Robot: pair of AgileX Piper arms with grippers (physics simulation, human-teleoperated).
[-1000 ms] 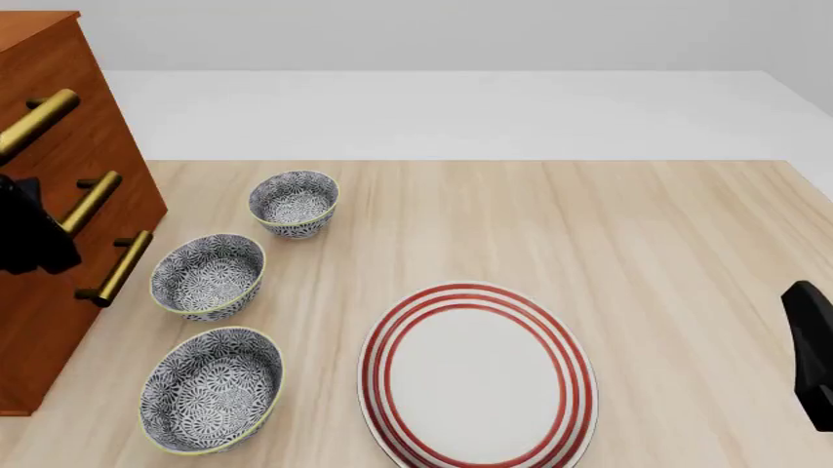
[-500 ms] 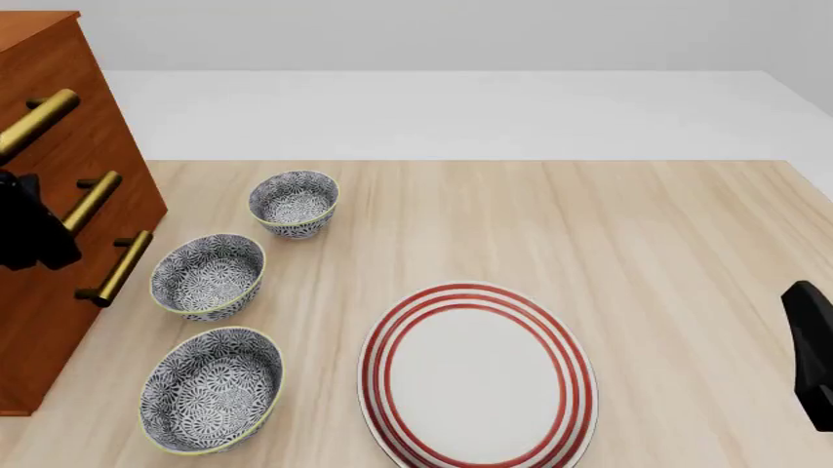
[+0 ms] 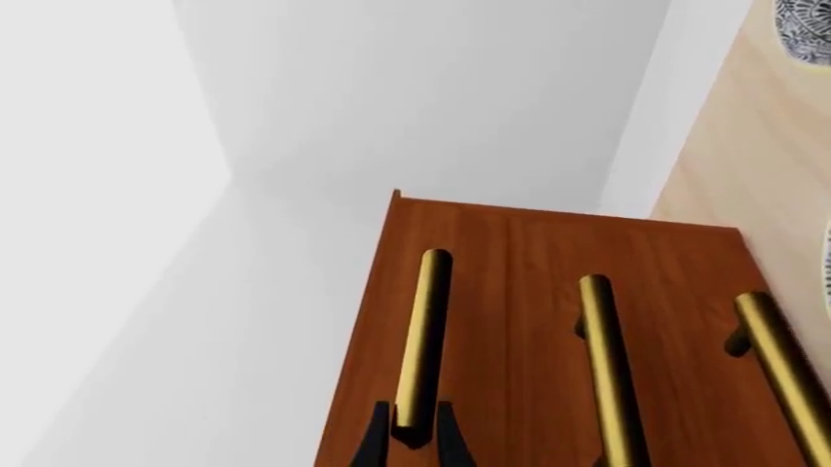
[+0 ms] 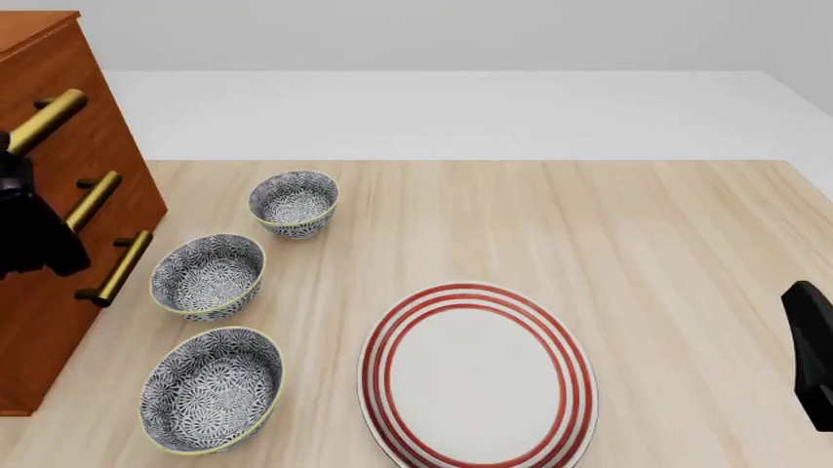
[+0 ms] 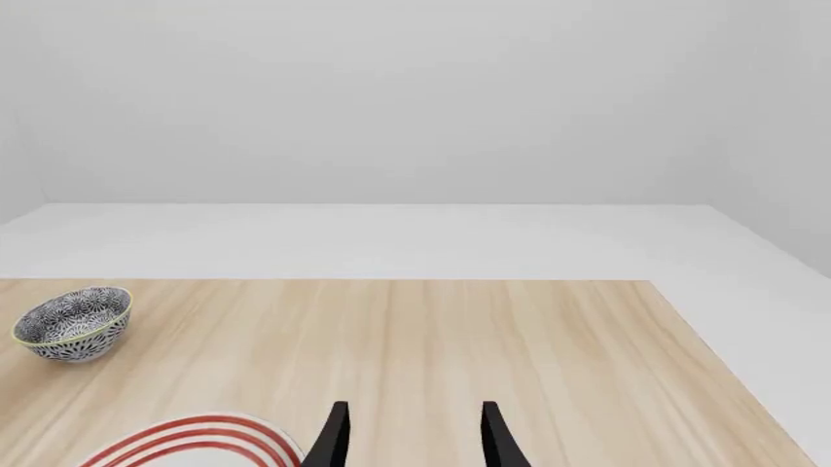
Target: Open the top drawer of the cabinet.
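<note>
The cabinet [image 4: 120, 171] is a tall reddish-brown chest at the table's left edge, with three brass bar handles stacked on its front. The top drawer's handle [image 4: 50, 119] is the highest bar. My left gripper [image 4: 16, 171] sits at that handle's near end. In the left wrist view its two black fingers [image 3: 377, 443] press on either side of the top handle [image 3: 423, 341], so my left gripper [image 3: 413, 433] is shut on it. My right gripper [image 5: 415, 438] stands open over the wooden table, far from the cabinet [image 3: 520, 292], and shows at the front view's right edge [image 4: 810, 356].
Three patterned bowls [image 4: 295, 203] [image 4: 207, 275] [image 4: 213, 388] stand in a row just right of the cabinet. A white plate with red rings [image 4: 478, 375] lies near the front middle. The two lower handles [image 4: 92, 200] [image 4: 115, 268] sit beneath the gripped one.
My left gripper has risen along the cabinet front to the top handle. That handle has shifted slightly to the right. The right arm has not moved.
</note>
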